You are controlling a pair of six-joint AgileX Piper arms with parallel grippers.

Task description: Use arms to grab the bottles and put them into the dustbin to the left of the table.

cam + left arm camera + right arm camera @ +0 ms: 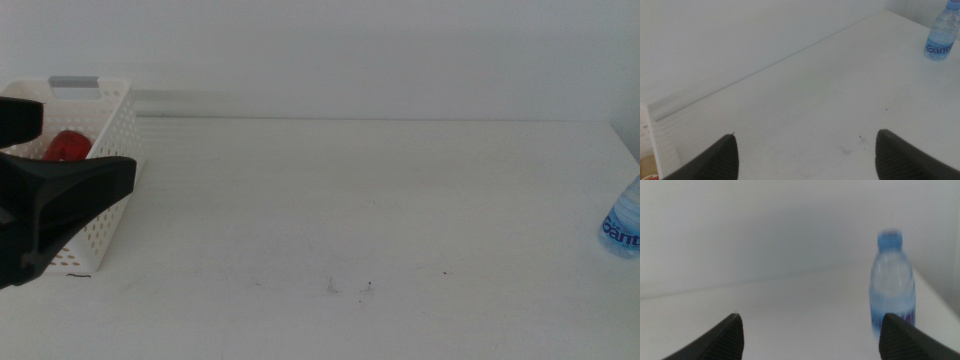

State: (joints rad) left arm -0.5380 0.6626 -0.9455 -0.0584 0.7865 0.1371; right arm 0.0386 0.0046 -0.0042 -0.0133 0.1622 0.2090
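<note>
Both jaws wide apart, nothing held

While its jaws stand wide apart and empty, the left gripper [45, 165] hangs over the dustbin [108, 205], where a red can [66, 146] lies. The right gripper [810, 345], jaws equally spread and empty, faces the upright water bottle [892, 285] just ahead on the desk [380, 220].
</note>
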